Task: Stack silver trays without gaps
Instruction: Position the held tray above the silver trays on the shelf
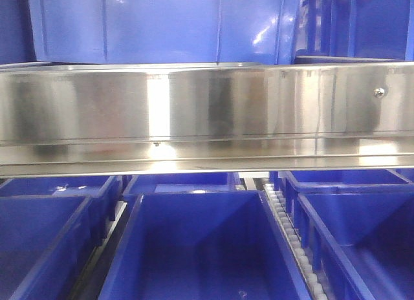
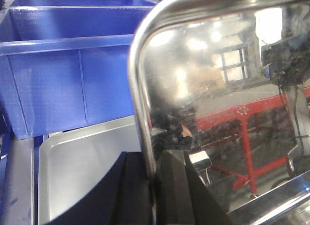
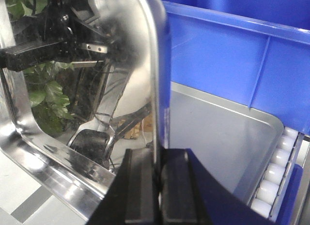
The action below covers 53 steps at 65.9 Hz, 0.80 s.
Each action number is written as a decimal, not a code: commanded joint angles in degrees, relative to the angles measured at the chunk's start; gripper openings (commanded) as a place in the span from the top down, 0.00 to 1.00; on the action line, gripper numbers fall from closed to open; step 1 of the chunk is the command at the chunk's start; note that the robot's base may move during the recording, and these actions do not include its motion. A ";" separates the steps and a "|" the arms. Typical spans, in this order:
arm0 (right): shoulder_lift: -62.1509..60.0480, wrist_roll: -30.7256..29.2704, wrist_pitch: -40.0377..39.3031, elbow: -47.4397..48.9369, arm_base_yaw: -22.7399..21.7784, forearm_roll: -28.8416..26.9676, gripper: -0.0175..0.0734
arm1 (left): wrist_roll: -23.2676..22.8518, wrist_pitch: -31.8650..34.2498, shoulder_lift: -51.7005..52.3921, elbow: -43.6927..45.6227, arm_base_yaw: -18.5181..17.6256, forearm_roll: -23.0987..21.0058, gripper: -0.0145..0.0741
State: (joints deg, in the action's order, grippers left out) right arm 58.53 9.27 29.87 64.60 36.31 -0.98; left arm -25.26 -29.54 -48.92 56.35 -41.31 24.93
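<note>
Left gripper (image 2: 154, 186) and right gripper (image 3: 159, 188), both mine, clamped on rim of held tray (image 2: 218, 89). It's tipped on edge over flat tray (image 2: 82, 162), by blue bin (image 2: 63, 89). Likely stiff, light, slick; rolled rim is best hold, could slip.

— How does the left end effector (image 2: 154, 196) stand?
— Its two black fingers (image 2: 177, 191) are clamped on the thin rim of a silver tray (image 2: 218, 89), which rises upright above them.
— And the right end effector (image 3: 159, 196)?
— Likewise, its black fingers (image 3: 140, 191) pinch an upright silver tray rim.
</note>
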 commanded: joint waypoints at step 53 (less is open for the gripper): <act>-0.91 -0.43 -2.37 0.23 -0.31 2.25 0.88 | 0.90 -0.62 0.48 0.35 0.35 3.39 0.86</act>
State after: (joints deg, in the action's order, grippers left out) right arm 58.53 9.27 29.87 64.60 36.31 -0.98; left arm -25.26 -29.32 -48.92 56.35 -41.31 25.83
